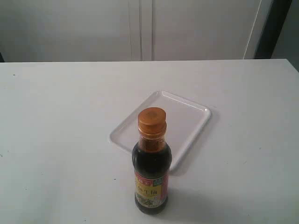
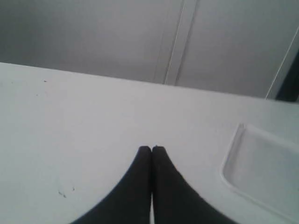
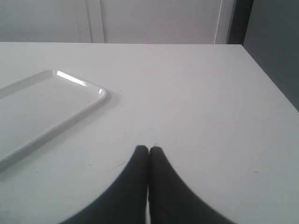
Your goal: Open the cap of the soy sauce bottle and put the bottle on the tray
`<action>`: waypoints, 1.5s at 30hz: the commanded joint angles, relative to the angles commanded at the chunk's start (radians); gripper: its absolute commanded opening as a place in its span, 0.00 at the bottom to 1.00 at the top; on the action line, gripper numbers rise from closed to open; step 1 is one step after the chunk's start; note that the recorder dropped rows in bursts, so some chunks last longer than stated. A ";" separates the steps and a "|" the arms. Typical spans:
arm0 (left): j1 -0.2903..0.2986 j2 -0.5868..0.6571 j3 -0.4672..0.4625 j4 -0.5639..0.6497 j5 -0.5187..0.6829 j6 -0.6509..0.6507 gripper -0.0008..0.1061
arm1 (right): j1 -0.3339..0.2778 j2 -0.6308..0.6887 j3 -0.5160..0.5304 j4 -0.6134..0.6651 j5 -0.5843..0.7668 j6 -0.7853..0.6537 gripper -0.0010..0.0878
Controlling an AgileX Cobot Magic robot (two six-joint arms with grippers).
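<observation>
The soy sauce bottle (image 1: 151, 179) stands upright on the white table near the front edge of the exterior view, its orange cap (image 1: 152, 122) closed on the neck. Just behind it lies the white tray (image 1: 187, 119), bare. Neither arm shows in the exterior view. My left gripper (image 2: 151, 149) is shut with nothing between its black fingers, over bare table, with the tray's corner (image 2: 243, 161) off to one side. My right gripper (image 3: 148, 149) is also shut and holds nothing, and the tray (image 3: 42, 107) lies apart from it. The bottle is out of both wrist views.
The white table (image 1: 56, 116) spreads wide on both sides of the bottle and tray. A pale wall with vertical panel seams (image 1: 140, 28) rises behind the far edge. The table's right edge (image 3: 268, 74) drops to a dark floor.
</observation>
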 joint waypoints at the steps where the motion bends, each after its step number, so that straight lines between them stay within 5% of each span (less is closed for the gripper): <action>1: 0.000 0.000 0.000 0.000 -0.040 -0.019 0.01 | 0.000 0.000 0.000 0.000 0.000 0.000 0.01; 10: 0.000 0.002 -0.066 0.086 -0.066 -0.072 0.01 | 0.000 0.000 0.000 0.000 0.000 0.000 0.01; 22: 0.000 0.288 -0.252 0.176 -0.067 -0.123 0.01 | 0.000 0.000 0.000 0.000 0.000 0.000 0.01; 27: 0.000 0.434 -0.322 0.456 -0.099 -0.352 0.01 | 0.000 0.000 0.000 0.000 0.000 0.000 0.01; 35: 0.000 0.656 -0.395 0.987 -0.325 -0.760 0.01 | 0.000 0.000 0.000 0.000 0.000 0.000 0.01; 45: 0.000 0.823 -0.444 1.209 -0.733 -0.859 0.01 | 0.000 0.000 0.000 0.000 0.000 0.000 0.01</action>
